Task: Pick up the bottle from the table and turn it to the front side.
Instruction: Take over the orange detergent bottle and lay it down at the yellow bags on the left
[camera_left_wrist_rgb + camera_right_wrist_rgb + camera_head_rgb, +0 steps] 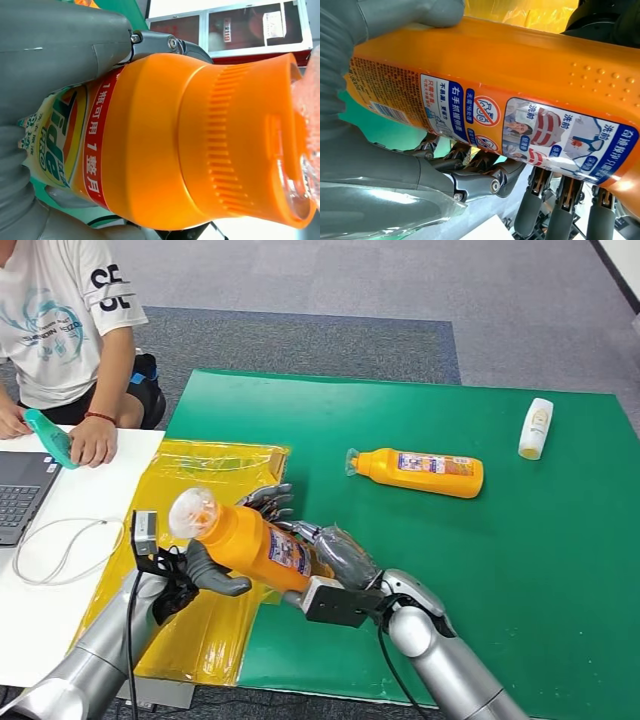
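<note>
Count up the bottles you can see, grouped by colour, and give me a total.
Orange bottles: 2, one held in both hands, one lying on the green mat
White bottles: 1, lying near the mat's far right corner
Teal bottles: 1, in the person's hand
Total: 4

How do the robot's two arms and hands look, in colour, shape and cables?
Both arms are smooth silver tubes. The right arm has a rounded silver joint near the wrist, a black bracket with a pale block, and a black cable. The left arm has a thin black cable and a small grey box at the wrist. The left hand has a thick grey thumb; the right hand has dark metallic fingers and a clear plastic cover.
</note>
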`<action>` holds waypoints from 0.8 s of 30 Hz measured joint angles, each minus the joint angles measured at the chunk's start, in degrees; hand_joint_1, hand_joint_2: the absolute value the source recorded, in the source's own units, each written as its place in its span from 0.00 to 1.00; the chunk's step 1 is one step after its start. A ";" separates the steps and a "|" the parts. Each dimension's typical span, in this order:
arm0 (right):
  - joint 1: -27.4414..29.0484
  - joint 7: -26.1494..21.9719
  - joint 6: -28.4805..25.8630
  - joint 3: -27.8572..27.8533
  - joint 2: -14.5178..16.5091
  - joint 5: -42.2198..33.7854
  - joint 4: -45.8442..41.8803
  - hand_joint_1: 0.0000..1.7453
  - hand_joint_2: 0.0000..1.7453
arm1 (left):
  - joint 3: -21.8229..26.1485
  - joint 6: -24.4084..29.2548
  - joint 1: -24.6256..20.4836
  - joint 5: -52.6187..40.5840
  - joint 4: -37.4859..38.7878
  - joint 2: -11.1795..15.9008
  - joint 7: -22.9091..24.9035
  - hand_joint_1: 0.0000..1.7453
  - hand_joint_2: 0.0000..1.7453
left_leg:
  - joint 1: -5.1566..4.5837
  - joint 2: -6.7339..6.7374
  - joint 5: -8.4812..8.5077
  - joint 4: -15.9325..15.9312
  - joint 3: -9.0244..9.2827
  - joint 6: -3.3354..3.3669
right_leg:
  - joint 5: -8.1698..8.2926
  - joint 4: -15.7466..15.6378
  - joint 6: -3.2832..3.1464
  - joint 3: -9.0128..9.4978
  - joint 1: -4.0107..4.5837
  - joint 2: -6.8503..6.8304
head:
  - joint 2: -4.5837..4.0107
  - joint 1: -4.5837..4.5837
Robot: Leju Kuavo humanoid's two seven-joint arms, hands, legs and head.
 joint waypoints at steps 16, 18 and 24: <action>1.15 0.00 -0.02 -0.83 0.08 0.05 0.39 1.00 1.00 | 1.03 4.90 2.95 -2.05 -2.97 -0.05 0.00 1.00 1.00 | 0.00 0.00 0.00 0.00 -0.01 0.00 | 0.00 0.00 0.00 -0.01 0.00 0.00 | 0.01 0.00; 1.33 -0.01 0.03 -1.10 0.10 0.07 0.39 0.94 1.00 | 1.13 5.35 3.45 -2.32 -3.70 -0.07 0.01 1.00 1.00 | 0.00 0.00 0.00 0.00 -0.01 0.00 | 0.00 0.00 0.00 -0.01 0.00 0.00 | 0.00 0.00; 1.76 -0.03 0.82 -2.11 0.39 -0.57 0.39 0.00 1.00 | 1.21 6.44 4.43 -3.58 -5.00 -0.22 0.02 1.00 1.00 | 0.00 0.00 0.00 0.00 -0.01 0.00 | 0.00 0.00 0.00 -0.01 0.00 0.00 | 0.00 0.01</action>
